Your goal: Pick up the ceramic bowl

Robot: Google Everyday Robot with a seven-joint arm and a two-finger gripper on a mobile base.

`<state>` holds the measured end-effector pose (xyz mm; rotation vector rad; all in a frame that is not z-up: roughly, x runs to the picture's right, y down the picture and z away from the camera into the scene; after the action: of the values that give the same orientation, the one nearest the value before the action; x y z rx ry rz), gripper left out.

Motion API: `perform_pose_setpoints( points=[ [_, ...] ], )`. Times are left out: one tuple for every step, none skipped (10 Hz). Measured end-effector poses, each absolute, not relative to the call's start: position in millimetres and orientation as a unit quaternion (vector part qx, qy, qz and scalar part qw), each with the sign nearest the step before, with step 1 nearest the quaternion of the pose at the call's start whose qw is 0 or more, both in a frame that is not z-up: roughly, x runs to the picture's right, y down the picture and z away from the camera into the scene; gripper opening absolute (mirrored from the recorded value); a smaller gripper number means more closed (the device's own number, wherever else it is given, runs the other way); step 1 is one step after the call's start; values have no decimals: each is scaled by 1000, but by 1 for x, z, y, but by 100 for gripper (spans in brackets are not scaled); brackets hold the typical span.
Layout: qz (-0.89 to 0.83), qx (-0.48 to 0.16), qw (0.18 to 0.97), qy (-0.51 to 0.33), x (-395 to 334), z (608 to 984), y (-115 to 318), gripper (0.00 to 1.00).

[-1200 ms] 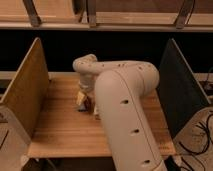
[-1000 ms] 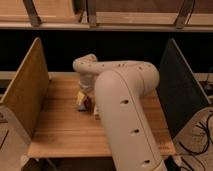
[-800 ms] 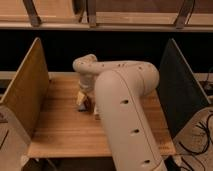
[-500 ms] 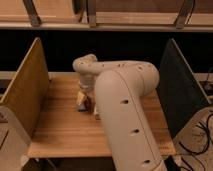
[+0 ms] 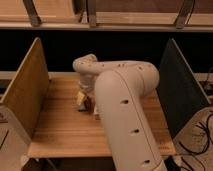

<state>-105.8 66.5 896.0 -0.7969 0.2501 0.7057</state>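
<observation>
the end effector [image 5: 83, 99] is held low at the ceramic bowl [image 5: 90, 104], nearer the surface's [image 5: 55, 131] left edge, presumably for grasping; its opening cannot be told.

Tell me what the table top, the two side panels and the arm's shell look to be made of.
Table top: wood, light planks with visible seams, matte.
Left panel: tan board, probably plywood or particleboard, with a dull face.
Right panel: dark matte board, material unclear.
Arm shell: likely smooth off-white plastic, with a soft sheen and round holes.
The end effector sits low over the table's middle.
</observation>
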Motion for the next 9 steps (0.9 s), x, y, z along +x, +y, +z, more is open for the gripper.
perform_pose_setpoints(
  points=[
    [336, -379, 854, 119, -106, 896, 66, 80],
    [336, -379, 854, 119, -106, 896, 66, 80],
    [336, -379, 854, 119, -106, 896, 66, 80],
    [336, -379, 854, 119, -106, 896, 66, 80],
    [336, -379, 854, 119, -106, 896, 66, 80],
    [336, -379, 854, 119, -106, 896, 66, 80],
    [335, -378, 855, 119, -106, 896, 66, 80],
    [334, -376, 856, 118, -106, 896, 65, 80],
    [317, -361, 871, 107, -115, 890, 52, 80]
  ],
)
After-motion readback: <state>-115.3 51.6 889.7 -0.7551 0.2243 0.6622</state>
